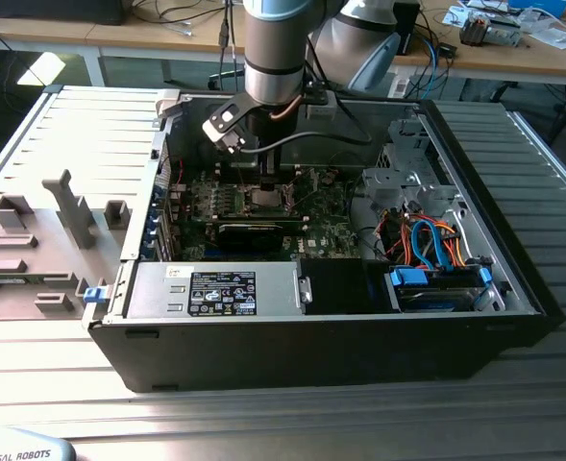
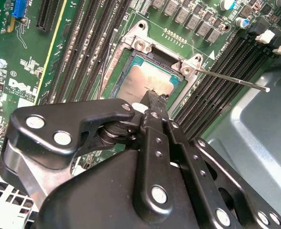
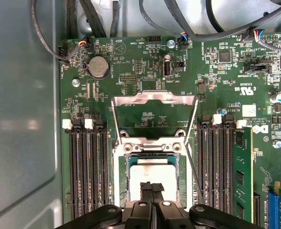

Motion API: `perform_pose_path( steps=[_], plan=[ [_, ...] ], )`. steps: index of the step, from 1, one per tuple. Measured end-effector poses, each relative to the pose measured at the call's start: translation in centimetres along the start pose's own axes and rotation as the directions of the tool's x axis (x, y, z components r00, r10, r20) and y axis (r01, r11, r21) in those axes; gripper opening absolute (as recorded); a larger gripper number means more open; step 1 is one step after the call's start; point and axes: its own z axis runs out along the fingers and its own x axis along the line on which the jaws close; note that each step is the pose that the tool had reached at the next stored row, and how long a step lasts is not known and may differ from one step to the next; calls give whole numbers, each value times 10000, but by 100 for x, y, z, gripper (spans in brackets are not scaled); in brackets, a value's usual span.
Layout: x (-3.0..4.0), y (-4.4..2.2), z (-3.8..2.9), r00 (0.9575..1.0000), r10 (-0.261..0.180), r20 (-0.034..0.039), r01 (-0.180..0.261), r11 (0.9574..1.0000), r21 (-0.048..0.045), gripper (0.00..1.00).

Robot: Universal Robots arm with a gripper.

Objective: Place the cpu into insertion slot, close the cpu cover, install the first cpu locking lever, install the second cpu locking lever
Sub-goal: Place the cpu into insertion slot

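**Examiner:** What is recorded across the exterior view, from its left?

**Inspector:** A grey fixture tray (image 1: 33, 240) is noted on the desk (image 1: 263, 423) at the exterior view's left. The open computer case (image 1: 311, 355) follows, with the arm reaching down over the board. Coloured cables (image 1: 427, 240) are noted at the exterior view's right.

**Examiner:** And the gripper and the task's parts?

**Inspector:** The gripper (image 3: 151, 187) is found with its fingers pressed together and nothing seen between them, its tips low over the cpu (image 3: 154, 171). The cpu is lying inside the insertion slot (image 3: 125, 177), apparently flat and square to the rim. The cpu cover (image 3: 154, 97) is standing raised on its hinge, not closed. One locking lever (image 2: 231, 79) is seen as a thin rod angled away from the slot.

**Examiner:** How is the step in hand best done?

**Inspector:** The placing is judged to be essentially complete, with seating being settled. No downward force should be applied through the closed tips. All four edges should be confirmed level within the rim, and the lever should be kept out of the cover's path.

**Examiner:** What could not be established?

**Inspector:** Whether the tips touch the cpu cannot be told. The cpu's edge beneath the fingers is hidden, so full seating there is unconfirmed. Which of the two levers the rod is cannot be determined. In the exterior view, the slot's top edge is masked by the fingertips.
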Motion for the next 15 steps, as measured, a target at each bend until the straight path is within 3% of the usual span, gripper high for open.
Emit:
perform_pose_path(
  steps=[15],
  plan=[
    [1, 0, -30, 10000, 0, 0, 0, 10000, 1, 11]
  ],
)
